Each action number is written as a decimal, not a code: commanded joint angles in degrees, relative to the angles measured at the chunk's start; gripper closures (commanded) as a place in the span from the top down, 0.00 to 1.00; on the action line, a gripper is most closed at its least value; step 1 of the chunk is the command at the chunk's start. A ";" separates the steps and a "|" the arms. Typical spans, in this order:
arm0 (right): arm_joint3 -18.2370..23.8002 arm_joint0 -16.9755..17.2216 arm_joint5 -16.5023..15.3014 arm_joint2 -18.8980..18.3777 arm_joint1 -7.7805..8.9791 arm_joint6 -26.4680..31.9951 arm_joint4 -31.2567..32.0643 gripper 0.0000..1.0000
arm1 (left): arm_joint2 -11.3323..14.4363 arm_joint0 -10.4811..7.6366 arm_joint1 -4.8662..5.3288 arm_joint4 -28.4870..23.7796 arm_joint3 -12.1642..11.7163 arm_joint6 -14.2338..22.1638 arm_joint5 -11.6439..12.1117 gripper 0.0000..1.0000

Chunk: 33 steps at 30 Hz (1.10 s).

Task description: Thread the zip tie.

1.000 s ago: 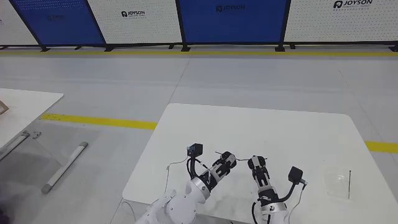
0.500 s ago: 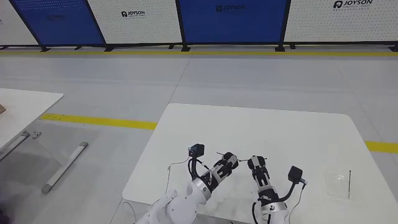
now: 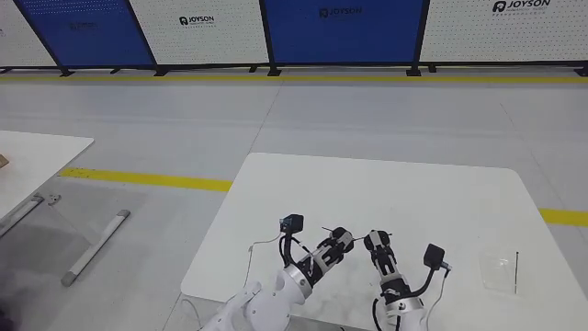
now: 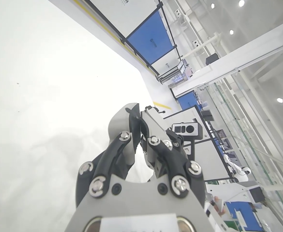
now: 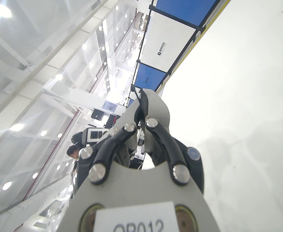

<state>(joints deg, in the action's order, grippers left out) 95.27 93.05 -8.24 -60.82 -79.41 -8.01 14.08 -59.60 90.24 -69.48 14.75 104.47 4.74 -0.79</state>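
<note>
A thin black zip tie (image 5: 135, 90) juts from the right pincer's (image 5: 142, 98) closed tips.

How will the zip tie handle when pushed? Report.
Probably light: the zip tie is a thin black strip. Likely springy, not limp: its short end juts unsupported past the right gripper. The left gripper pinches it too, so pushing may bow it.

Top view looks down; wrist views skim the table (image 3: 386, 184).

L gripper (image 4: 139, 111) pinched, R gripper (image 5: 141, 96) pinched
</note>
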 commanded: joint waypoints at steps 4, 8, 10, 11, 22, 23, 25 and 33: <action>-0.03 -0.08 -0.36 -0.16 0.05 1.24 0.32 0.00 | -0.42 0.16 0.01 -0.07 -0.03 -0.82 -0.75 0.00; -0.05 -0.17 0.21 0.00 0.00 1.26 1.09 0.35 | -0.35 -0.11 -0.08 -0.36 -0.33 -1.06 -1.49 0.00; -0.09 -0.22 0.38 0.12 -0.04 1.16 1.40 0.36 | -0.40 -0.27 -0.12 -0.59 -0.53 -1.18 -2.07 0.00; -0.11 -0.22 0.41 0.14 -0.06 1.11 1.47 0.37 | -0.43 -0.38 -0.13 -0.51 -0.70 -1.13 -2.62 0.00; -0.12 0.22 -0.17 -0.04 -0.18 -0.12 2.21 0.00 | -0.04 -1.63 -0.48 -1.10 -1.84 -2.04 -4.29 0.00; -0.09 0.33 -0.30 -0.14 -0.18 -0.20 2.18 0.00 | -0.02 -1.64 -0.49 -1.06 -1.84 -2.04 -4.29 0.00; -0.04 0.45 -0.42 -0.27 -0.17 -0.22 2.18 0.00 | 0.09 -1.63 -0.52 -0.96 -1.80 -2.03 -4.33 0.00; 0.13 0.84 -0.71 -0.66 -0.22 -0.63 2.15 0.00 | 0.30 -1.36 -0.52 -0.39 -1.29 -1.81 -4.16 0.00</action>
<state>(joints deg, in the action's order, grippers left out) 95.38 93.83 -8.84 -61.46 -79.62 -8.54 16.23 -59.22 88.84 -70.01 14.39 103.06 2.97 -5.00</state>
